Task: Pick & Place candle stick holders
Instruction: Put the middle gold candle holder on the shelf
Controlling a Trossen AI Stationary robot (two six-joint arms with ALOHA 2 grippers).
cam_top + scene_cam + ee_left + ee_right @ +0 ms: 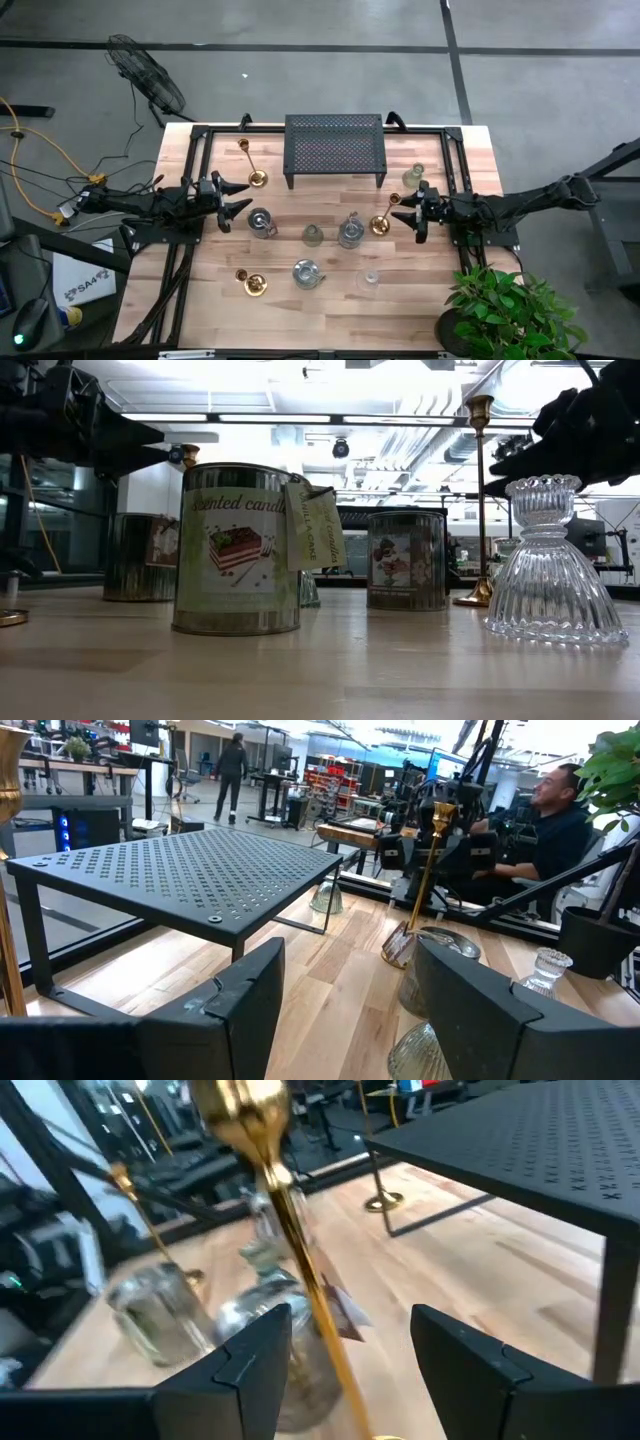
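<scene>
Three gold candle stick holders stand upright on their round bases: one at the far left [250, 165], one at the near left [252, 283] and one at the right of centre [382, 218]. Short clear glass holders [313, 236] [416, 177] [370, 278] stand among them. My right gripper [402, 211] is open and level just right of the right gold holder, whose stem [300, 1260] shows between its fingers [250, 1370]; I see no touch. My left gripper [240, 197] is open at the table's left, with nothing between its fingers [240, 1010].
A black mesh stand [335, 148] occupies the far middle. Three candle tins [260, 221] [350, 232] [305, 272] stand among the holders. A potted plant [500, 310] sits at the near right corner. A person [550, 820] sits beyond the table's right side.
</scene>
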